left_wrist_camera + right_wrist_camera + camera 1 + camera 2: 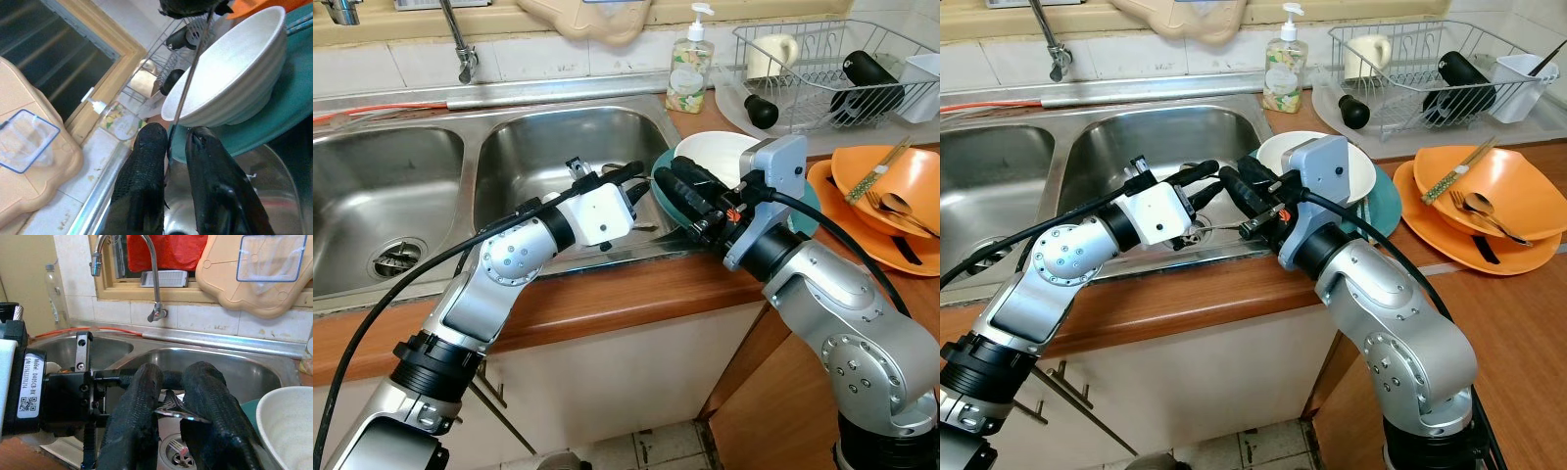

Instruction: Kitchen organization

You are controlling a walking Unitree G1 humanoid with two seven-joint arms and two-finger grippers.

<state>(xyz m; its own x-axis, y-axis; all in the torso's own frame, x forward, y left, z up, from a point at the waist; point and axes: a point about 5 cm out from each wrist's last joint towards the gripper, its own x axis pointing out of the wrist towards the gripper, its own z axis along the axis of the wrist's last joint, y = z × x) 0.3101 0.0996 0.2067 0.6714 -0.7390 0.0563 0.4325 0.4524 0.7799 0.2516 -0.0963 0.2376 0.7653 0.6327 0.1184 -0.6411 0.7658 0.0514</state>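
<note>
A metal fork (1229,226) hangs level over the front rim of the right sink basin (558,147), between my two grippers. My right gripper (172,377) is shut on its tined head (176,412). From the other side my left gripper (178,137) closes its fingers around the end of the thin handle (188,73). The two grippers meet tip to tip, left gripper (636,181) against right gripper (668,176). Just behind them a white bowl (715,152) sits on a teal plate (808,206) on the counter.
Orange plates (901,186) with cutlery and chopsticks lie at the right. A wire dish rack (822,69) and a soap bottle (688,69) stand at the back, with the faucet (460,44) over the double sink. The wooden counter edge (636,284) runs below my arms.
</note>
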